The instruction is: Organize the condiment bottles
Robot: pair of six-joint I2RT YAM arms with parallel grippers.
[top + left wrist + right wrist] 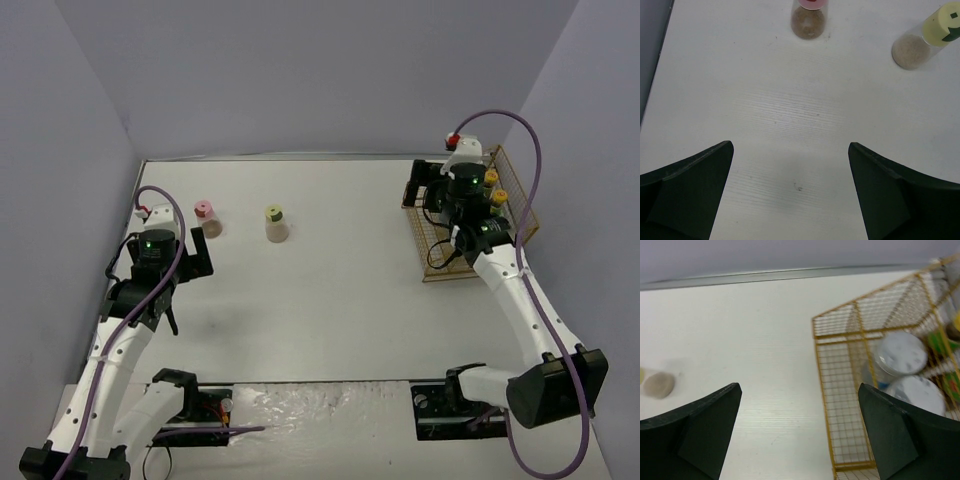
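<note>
Two shakers stand on the white table: a pink-capped shaker (205,218) (809,17) and a yellow-green-capped shaker (275,224) (927,37). My left gripper (200,256) (790,146) hovers open just short of them, with nothing between its fingers. A gold wire basket (445,262) (840,405) at the right holds two silver-lidded jars (901,356) (920,392) and two yellow-capped dark bottles (491,178) (499,197). My right gripper (422,190) (799,387) is open and empty above the basket's left edge. One shaker (658,384) shows blurred at the left of the right wrist view.
The basket's raised wire wall (875,305) stands beside my right gripper. Purple-grey walls close the table on three sides. Both arm bases and their cables (330,400) sit along the near edge.
</note>
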